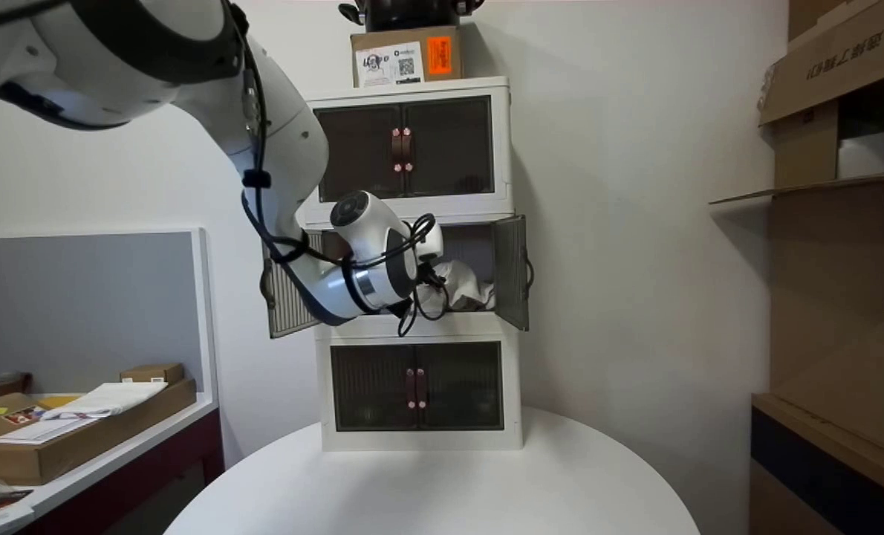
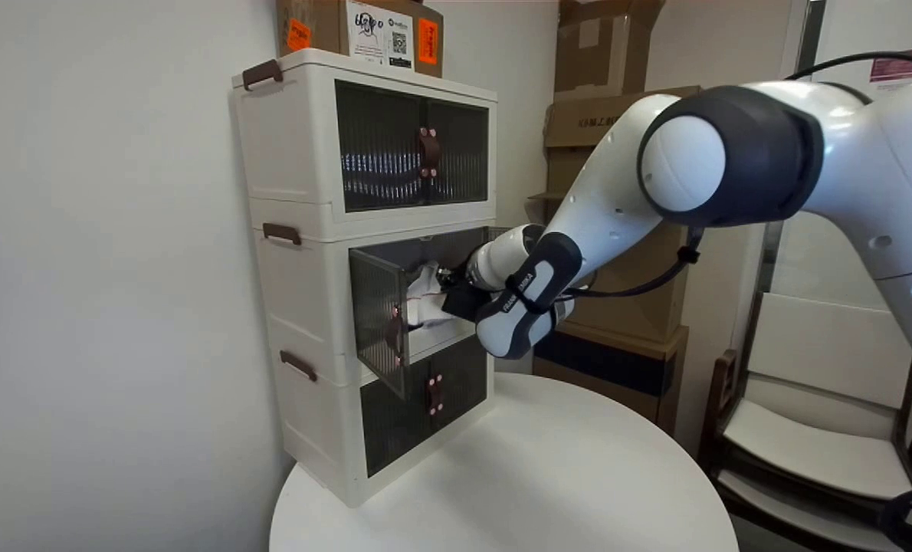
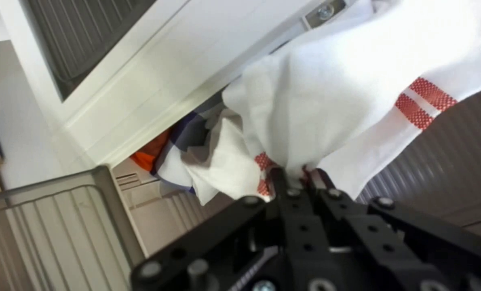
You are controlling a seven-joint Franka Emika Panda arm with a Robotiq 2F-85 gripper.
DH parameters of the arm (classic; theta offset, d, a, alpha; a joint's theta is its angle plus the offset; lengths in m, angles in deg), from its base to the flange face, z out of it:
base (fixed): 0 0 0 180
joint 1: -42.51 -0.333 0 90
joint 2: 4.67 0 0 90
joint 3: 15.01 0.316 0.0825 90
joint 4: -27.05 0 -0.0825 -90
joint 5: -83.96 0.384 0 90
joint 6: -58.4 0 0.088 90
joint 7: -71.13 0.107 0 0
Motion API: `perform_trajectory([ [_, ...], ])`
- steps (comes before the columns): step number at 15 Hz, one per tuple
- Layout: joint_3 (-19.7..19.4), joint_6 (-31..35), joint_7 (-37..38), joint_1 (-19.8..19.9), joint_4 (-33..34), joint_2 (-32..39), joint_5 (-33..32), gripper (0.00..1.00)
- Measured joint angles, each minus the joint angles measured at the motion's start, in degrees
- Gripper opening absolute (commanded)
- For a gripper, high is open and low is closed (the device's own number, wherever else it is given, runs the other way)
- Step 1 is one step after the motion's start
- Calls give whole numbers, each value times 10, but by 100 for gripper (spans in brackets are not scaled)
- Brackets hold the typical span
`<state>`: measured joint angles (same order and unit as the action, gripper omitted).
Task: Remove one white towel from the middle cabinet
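Black gripper (image 3: 298,176) pinches a red-striped white towel (image 3: 317,101) at the mouth of the middle cabinet (image 2: 301,303), its doors (image 1: 509,275) standing open; in an exterior view, the stack (image 1: 475,327) stands at the far edge of a round table (image 1: 442,498).

An orange-labelled cardboard box (image 1: 406,58), a round white table (image 2: 548,475), a pale-seated chair (image 2: 816,448), a white-framed grey panel (image 1: 78,305).

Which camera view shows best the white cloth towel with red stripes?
The wrist view: the white cloth towel with red stripes appears large there, stripes distinct, held in the black two-fingered gripper. Both exterior views show only partly hidden white folds at the open white middle cabinet; I cannot make out stripes.
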<state>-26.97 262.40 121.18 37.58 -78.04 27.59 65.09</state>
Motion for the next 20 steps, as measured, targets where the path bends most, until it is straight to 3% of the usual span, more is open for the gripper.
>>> perform_trajectory([
  [9, 13, 96, 59, 86, -242, -235, -144, 1],
  [16, -27, 88, 169, 133, -354, -433, -336, 1],
  [20, -50, 34, 198, 148, -416, -507, -383, 1],
])
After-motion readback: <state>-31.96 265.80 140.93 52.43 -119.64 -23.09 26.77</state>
